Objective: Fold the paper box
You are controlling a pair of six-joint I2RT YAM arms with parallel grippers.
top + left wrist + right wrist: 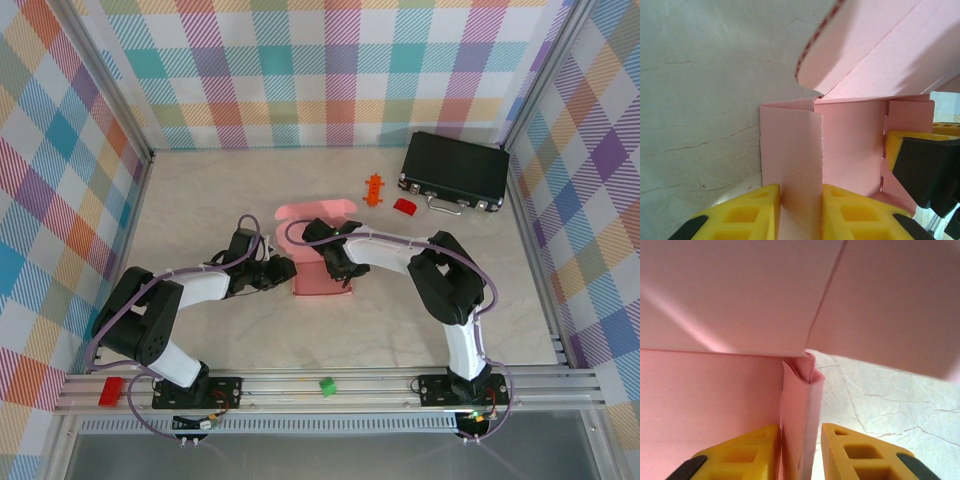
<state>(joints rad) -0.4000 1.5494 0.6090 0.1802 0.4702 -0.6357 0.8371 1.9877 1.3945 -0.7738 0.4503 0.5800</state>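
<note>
Paper box (pixel 312 282) edges between left fingers (pixel 752 212), right fingers (pixel 747 452) perhaps loose; open table (pixel 400 320)

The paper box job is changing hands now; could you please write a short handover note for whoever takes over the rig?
Left gripper: part open around a raised side wall of the paper box.
Right gripper: straddles another wall at a corner, a sliver of gap beside one finger, so open.
Box: on the table, between the two grippers.
Done: walls stand up; box shape half formed.
To do: lid flap is open at the far side; likely tuck the walls, then close it.
</note>
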